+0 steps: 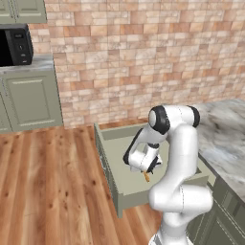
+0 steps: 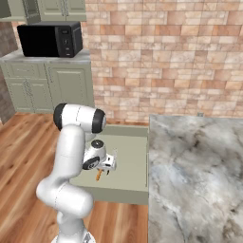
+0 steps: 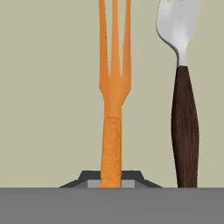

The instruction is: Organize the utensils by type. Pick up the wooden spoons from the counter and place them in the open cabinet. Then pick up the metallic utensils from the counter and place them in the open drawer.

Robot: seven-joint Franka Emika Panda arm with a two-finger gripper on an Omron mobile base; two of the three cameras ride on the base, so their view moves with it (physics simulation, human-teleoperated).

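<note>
My gripper (image 1: 149, 168) (image 2: 104, 167) (image 3: 112, 181) hangs over the open sage-green drawer (image 1: 143, 198) (image 2: 114, 193), pointing down into it. It is shut on the handle of the slim orange-tan wooden spoon (image 3: 113, 100) (image 1: 147, 177) (image 2: 98, 175), whose far end is split into prongs. Just right of it in the hand view, the metallic utensil (image 3: 183, 109), with its silvery head and dark brown handle, lies against the drawer's greyish-green floor. The marbled counter (image 1: 225, 139) (image 2: 194, 175) runs along the right of the drawer. The larger wooden spoon is out of view.
A black microwave (image 2: 50, 40) (image 1: 14, 45) stands on a far counter over sage-green base cabinets. Wall cabinets (image 2: 61, 7) sit above it; whether one is open I cannot tell. A brick wall closes the back, and wood floor (image 1: 48, 191) lies left of the drawer.
</note>
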